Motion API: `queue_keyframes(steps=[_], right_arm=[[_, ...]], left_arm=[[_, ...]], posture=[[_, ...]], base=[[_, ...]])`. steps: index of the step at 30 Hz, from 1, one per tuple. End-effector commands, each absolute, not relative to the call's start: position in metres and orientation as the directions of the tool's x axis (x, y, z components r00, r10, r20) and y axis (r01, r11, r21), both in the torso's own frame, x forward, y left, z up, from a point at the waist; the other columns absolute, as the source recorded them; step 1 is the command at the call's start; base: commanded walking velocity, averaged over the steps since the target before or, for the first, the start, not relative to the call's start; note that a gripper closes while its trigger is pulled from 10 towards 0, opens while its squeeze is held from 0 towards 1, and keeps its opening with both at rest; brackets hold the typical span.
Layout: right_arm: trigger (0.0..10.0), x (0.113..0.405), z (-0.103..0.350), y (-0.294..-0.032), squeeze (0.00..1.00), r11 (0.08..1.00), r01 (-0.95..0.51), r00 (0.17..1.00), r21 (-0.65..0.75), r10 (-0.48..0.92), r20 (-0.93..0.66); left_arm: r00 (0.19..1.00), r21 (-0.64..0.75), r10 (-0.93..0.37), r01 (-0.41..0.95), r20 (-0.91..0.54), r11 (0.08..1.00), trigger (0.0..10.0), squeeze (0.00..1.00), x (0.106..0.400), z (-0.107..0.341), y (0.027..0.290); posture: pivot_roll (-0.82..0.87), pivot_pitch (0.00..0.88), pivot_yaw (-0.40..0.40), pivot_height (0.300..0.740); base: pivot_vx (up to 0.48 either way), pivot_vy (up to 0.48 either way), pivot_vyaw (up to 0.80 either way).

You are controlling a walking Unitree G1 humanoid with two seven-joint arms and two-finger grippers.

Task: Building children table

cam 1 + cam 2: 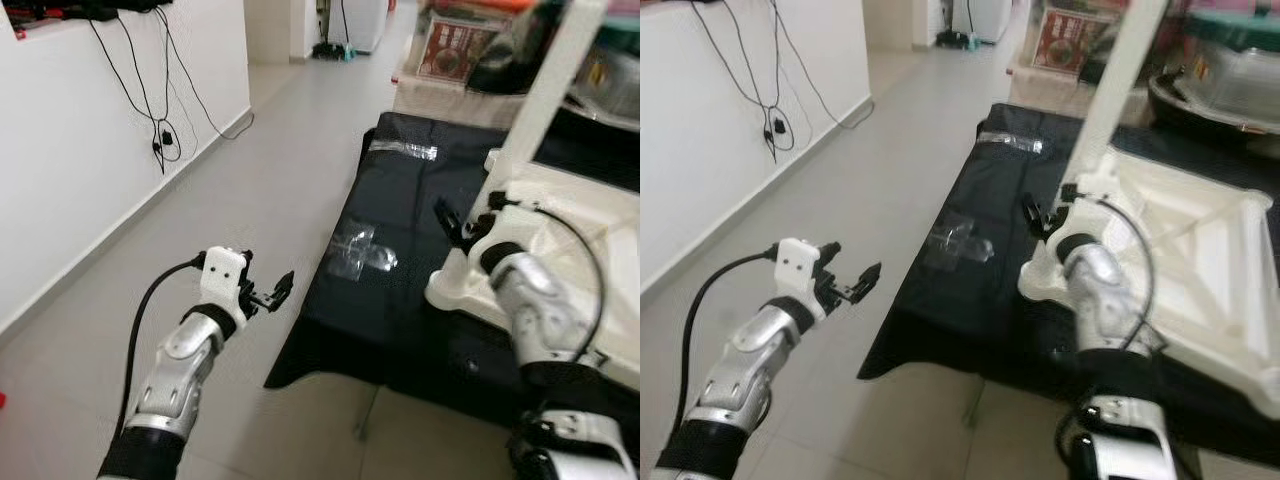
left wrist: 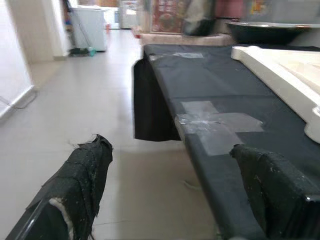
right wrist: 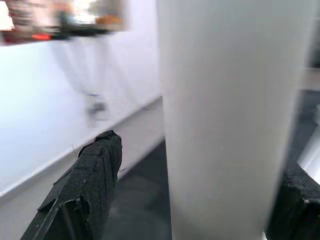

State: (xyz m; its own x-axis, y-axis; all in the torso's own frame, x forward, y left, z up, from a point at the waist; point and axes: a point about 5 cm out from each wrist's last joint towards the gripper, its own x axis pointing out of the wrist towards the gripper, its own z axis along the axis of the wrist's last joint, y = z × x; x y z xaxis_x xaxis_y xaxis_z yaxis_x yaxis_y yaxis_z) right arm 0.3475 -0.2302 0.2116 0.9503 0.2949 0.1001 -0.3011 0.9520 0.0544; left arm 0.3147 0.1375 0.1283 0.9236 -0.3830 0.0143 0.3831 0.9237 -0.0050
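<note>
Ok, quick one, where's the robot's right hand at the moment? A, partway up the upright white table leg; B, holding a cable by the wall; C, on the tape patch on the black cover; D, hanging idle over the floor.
A: the right hand sits partway up the upright white table leg, and the right wrist view has that leg between its open fingers.

White table frame (image 1: 1180,235) on black cloth (image 1: 400,250); grey floor (image 1: 250,200); perhaps clear tape (image 1: 362,250).
</note>
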Motion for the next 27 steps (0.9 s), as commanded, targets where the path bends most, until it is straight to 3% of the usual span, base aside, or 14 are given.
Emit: queue_keyframes(steps=[1, 4, 5, 7, 8, 11, 14, 15, 16, 23, 24, 25, 26, 27], right_arm=[[10.0, 0.346, 0.202, -0.218, 0.0, 0.903, -0.425, 0.904, 0.057, 0.42, 0.081], [8.3, 0.347, 0.19, -0.219, 0.0, 0.897, -0.439, 0.898, 0.037, 0.439, 0.027], [1.3, 0.347, 0.181, -0.218, 0.0, 0.897, -0.44, 0.898, 0.045, 0.441, -0.002], [1.3, 0.348, 0.175, -0.217, 0.0, 0.895, -0.442, 0.896, 0.055, 0.444, -0.019], [0.0, 0.349, 0.168, -0.217, 0.0, 0.909, -0.411, 0.909, 0.072, 0.414, -0.04], [0.0, 0.355, 0.156, -0.224, 0.0, 0.954, -0.278, 0.954, 0.11, 0.288, -0.081], [0.0, 0.359, 0.143, -0.25, 0.0, 0.978, 0.092, 0.985, 0.187, -0.062, -0.158], [0.0, 0.345, 0.122, -0.275, 0.0, 0.868, 0.464, 0.87, 0.179, -0.407, -0.278], [0.0, 0.334, 0.115, -0.282, 0.0, 0.799, 0.586, 0.791, 0.138, -0.527, -0.311], [0.0, 0.304, 0.109, -0.269, 0.0, 0.681, 0.731, 0.664, 0.048, -0.695, -0.276], [3.5, 0.295, 0.114, -0.251, 0.0, 0.697, 0.717, 0.684, 0.034, -0.692, -0.231], [3.5, 0.295, 0.114, -0.251, 0.0, 0.697, 0.717, 0.684, 0.034, -0.692, -0.231], [10.0, 0.292, 0.12, -0.233, 0.0, 0.745, 0.666, 0.733, 0.025, -0.648, -0.205], [10.0, 0.292, 0.12, -0.233, 0.0, 0.745, 0.666, 0.733, 0.025, -0.648, -0.205]], left_arm=[[0.924, -0.004, -0.383, 0.383, -0.001, 0.924, 10.0, 0.0, 0.313, 0.123, 0.136], [0.924, -0.003, -0.382, 0.382, 0.001, 0.924, 10.0, 0.0, 0.313, 0.124, 0.136], [0.925, -0.002, -0.38, 0.38, 0.002, 0.925, 10.0, 0.0, 0.313, 0.124, 0.136], [0.926, -0.001, -0.379, 0.379, 0.003, 0.926, 10.0, 0.0, 0.313, 0.124, 0.136], [0.927, -0.002, -0.375, 0.375, 0.003, 0.927, 10.0, 0.0, 0.313, 0.124, 0.137], [0.929, -0.001, -0.371, 0.371, 0.002, 0.929, 10.0, 0.0, 0.311, 0.123, 0.138], [0.929, 0.0, -0.371, 0.371, -0.005, 0.929, 10.0, 0.0, 0.309, 0.122, 0.139], [0.928, 0.0, -0.372, 0.372, -0.009, 0.928, 10.0, 0.0, 0.309, 0.121, 0.14], [0.928, 0.002, -0.374, 0.374, -0.008, 0.928, 10.0, 0.0, 0.309, 0.121, 0.14], [0.926, 0.006, -0.378, 0.378, -0.007, 0.926, 10.0, 0.0, 0.311, 0.123, 0.14], [0.925, 0.008, -0.38, 0.381, -0.008, 0.925, 10.0, 0.0, 0.311, 0.123, 0.14], [0.925, 0.008, -0.38, 0.381, -0.008, 0.925, 10.0, 0.0, 0.311, 0.123, 0.14], [0.923, 0.008, -0.384, 0.384, -0.01, 0.923, 10.0, 0.0, 0.31, 0.123, 0.139], [0.923, 0.008, -0.384, 0.384, -0.01, 0.923, 10.0, 0.0, 0.31, 0.123, 0.139]], posture=[[0.09, 0.0, -0.086, 0.74], [0.09, 0.0, -0.091, 0.74], [0.1, 0.0, -0.096, 0.74], [0.1, 0.0, -0.096, 0.74], [0.1, 0.0, -0.098, 0.74], [0.11, 0.0, -0.096, 0.74], [0.1, 0.0, -0.091, 0.74], [0.1, 0.0, -0.089, 0.74], [0.1, 0.0, -0.081, 0.74], [0.09, 0.0, -0.071, 0.74], [0.09, 0.0, -0.066, 0.74], [0.09, 0.0, -0.066, 0.74], [0.09, 0.0, -0.066, 0.74], [0.09, 0.0, -0.066, 0.74]], base=[[0.0, 0.0, 0.0], [0.0, 0.0, 0.0], [0.0, 0.0, 0.0], [0.0, 0.0, 0.0], [0.0, 0.0, 0.0], [0.0, 0.0, 0.0], [0.0, 0.0, 0.0], [0.0, 0.0, 0.0], [0.0, 0.0, 0.0], [0.0, 0.0, 0.0], [0.0, 0.0, 0.0], [0.0, 0.0, 0.0], [0.0, 0.0, 0.0], [0.0, 0.0, 0.0]])
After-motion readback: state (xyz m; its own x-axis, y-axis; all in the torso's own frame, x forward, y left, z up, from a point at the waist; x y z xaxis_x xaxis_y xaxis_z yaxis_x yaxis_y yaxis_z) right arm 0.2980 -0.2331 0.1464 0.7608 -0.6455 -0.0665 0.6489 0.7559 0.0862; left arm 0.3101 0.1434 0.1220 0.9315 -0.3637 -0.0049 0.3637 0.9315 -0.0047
